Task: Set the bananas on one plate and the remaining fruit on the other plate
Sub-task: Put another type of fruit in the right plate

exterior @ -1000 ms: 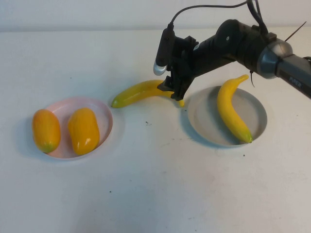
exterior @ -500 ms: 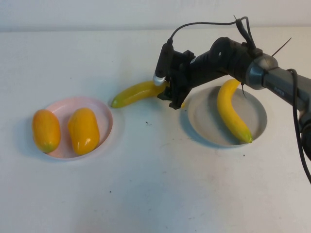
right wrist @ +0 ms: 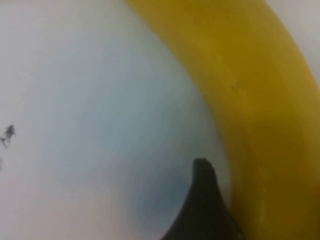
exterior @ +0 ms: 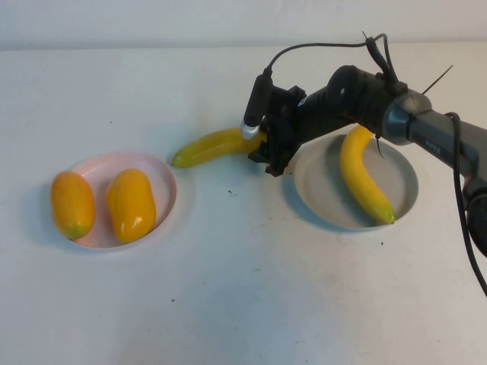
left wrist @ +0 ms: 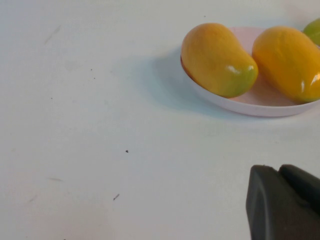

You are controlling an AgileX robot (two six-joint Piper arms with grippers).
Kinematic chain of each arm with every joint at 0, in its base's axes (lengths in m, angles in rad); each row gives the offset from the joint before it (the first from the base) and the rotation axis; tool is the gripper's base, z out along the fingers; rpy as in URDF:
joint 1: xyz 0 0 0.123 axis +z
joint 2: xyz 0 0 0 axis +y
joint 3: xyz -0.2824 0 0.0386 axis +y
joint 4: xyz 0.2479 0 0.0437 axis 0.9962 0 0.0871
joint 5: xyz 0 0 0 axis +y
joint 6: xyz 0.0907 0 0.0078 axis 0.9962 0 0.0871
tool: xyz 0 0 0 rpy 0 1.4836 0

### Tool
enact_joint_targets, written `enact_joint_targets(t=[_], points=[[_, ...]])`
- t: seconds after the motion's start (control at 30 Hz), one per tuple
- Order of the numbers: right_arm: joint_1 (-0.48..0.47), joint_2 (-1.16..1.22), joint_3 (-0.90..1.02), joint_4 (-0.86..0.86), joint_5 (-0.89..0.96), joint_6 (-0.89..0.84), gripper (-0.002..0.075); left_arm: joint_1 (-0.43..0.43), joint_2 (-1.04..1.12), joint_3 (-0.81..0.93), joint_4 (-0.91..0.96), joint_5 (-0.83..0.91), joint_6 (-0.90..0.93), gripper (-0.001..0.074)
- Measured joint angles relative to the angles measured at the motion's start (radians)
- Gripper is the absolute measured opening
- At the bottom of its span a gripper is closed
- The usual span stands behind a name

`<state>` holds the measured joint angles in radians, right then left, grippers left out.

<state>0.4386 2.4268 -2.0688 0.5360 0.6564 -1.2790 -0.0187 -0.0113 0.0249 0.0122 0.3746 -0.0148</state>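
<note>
Right gripper [exterior: 272,152], reaching in low from the right with its fingers spread wide, straddles the near end of a banana [exterior: 217,145] lying lengthwise across the table [exterior: 243,289] between the pink plate [exterior: 163,190] and grey plate [exterior: 319,198], while the left gripper [left wrist: 285,205] hangs closed beside the pink plate.

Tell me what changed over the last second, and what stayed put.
The right gripper came down at the near end of the banana on the table, jaws open around it, not yet closed. That banana barely shifted. Unchanged: the other banana on the grey plate, both mangoes on the pink plate, and the left gripper, shut and parked near that plate.
</note>
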Motion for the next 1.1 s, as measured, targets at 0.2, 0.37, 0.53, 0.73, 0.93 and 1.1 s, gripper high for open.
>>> enact_joint_targets(t=[0.2, 0.37, 0.53, 0.73, 0.93, 1.1], points=[[0.0, 0.0, 0.0, -0.005, 0.015, 0.044, 0.0402, 0.0, 0.0, 0.0, 0.0, 0.0, 0.0, 0.0001], [0.004, 0.0, -0.002, -0.077, 0.017, 0.195, 0.0318, 0.0, 0.0, 0.0, 0.0, 0.0, 0.0, 0.0001], [0.006, -0.01, -0.004, -0.149, 0.028, 0.37, 0.0315, 0.0, 0.0, 0.0, 0.0, 0.0, 0.0, 0.0001], [0.041, -0.103, -0.002, -0.303, 0.129, 0.775, 0.0314, 0.0, 0.0, 0.0, 0.0, 0.0, 0.0, 0.0001], [0.087, -0.266, 0.047, -0.398, 0.222, 1.128, 0.0314, 0.0, 0.0, 0.0, 0.0, 0.0, 0.0, 0.0001], [0.097, -0.409, 0.254, -0.458, 0.213, 1.357, 0.0314, 0.0, 0.0, 0.0, 0.0, 0.0, 0.0, 0.0001]])
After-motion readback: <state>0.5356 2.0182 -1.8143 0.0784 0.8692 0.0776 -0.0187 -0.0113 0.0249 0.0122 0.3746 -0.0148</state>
